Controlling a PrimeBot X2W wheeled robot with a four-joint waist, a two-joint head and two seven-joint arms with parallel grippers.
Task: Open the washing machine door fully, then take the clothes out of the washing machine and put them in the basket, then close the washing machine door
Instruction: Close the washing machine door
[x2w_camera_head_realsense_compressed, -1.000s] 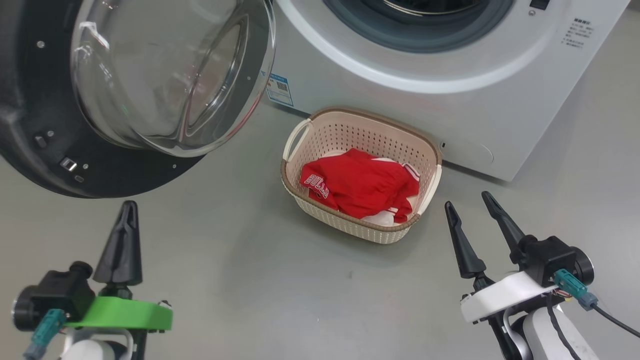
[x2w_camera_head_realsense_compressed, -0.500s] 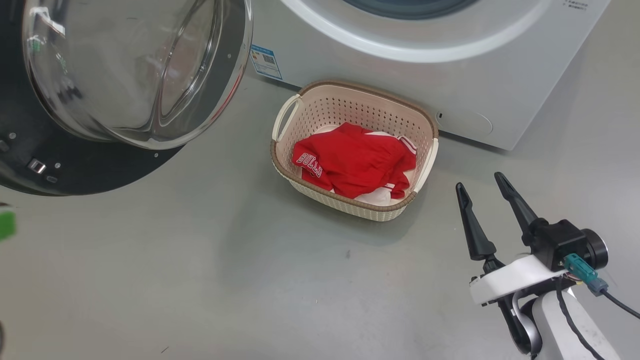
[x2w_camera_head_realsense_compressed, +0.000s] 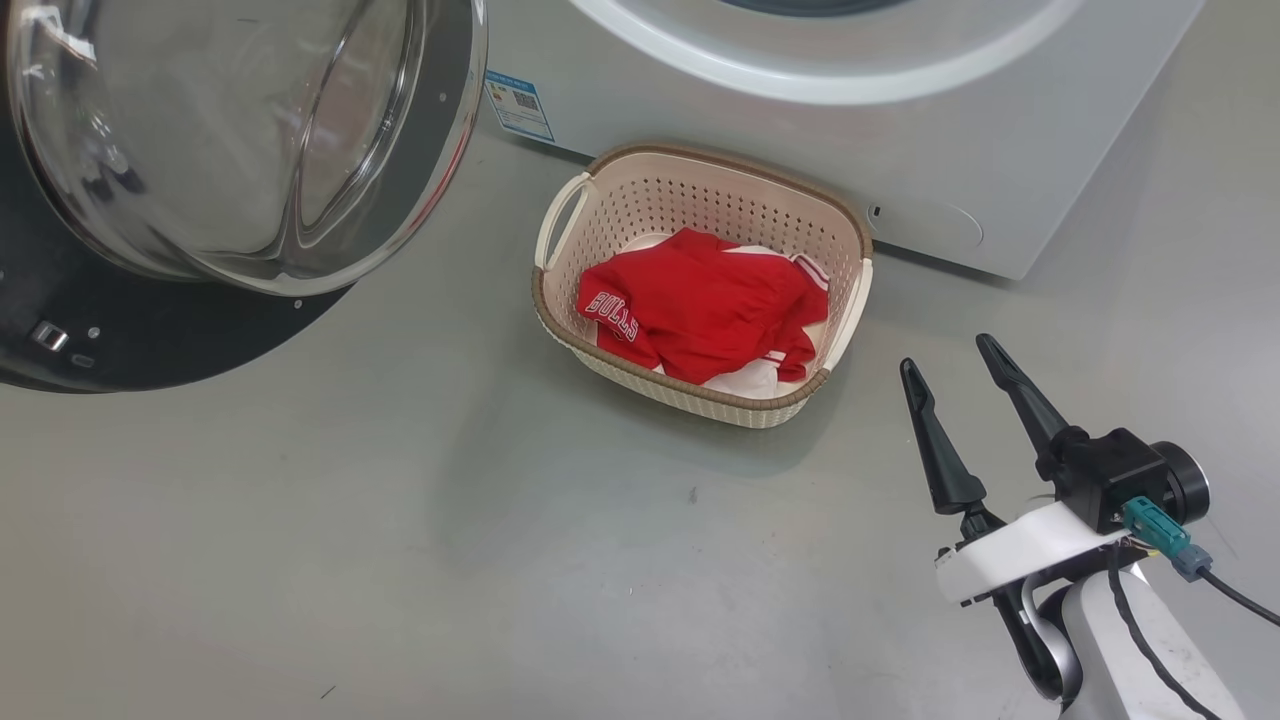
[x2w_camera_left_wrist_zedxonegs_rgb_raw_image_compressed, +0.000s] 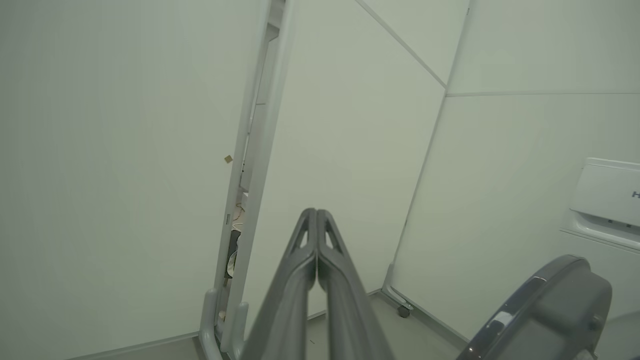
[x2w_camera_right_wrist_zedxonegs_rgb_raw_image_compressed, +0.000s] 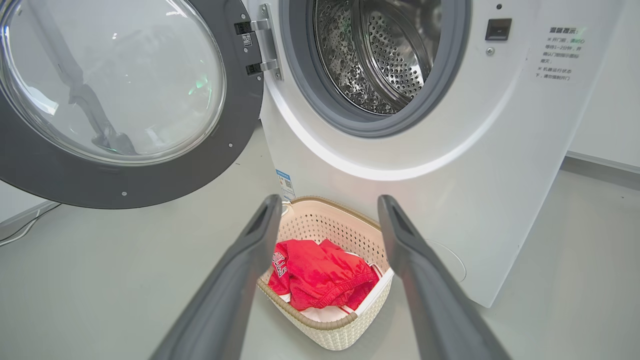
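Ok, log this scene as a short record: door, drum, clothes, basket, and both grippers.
washing machine door: wide open
drum: no clothes visible inside
clothes: red, piled in the basket
basket: on floor before the washing machine
left gripper: shut, holding nothing
right gripper: open, empty, right of basket

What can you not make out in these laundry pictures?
1. Dimpled steel drum, right wrist view: top cut off by the frame edge, so leftover clothes cannot be ruled out.
2. Cream perforated plastic basket, head view: red sports garments cover its floor.
3. Small blue sticker, head view: print too small to read.
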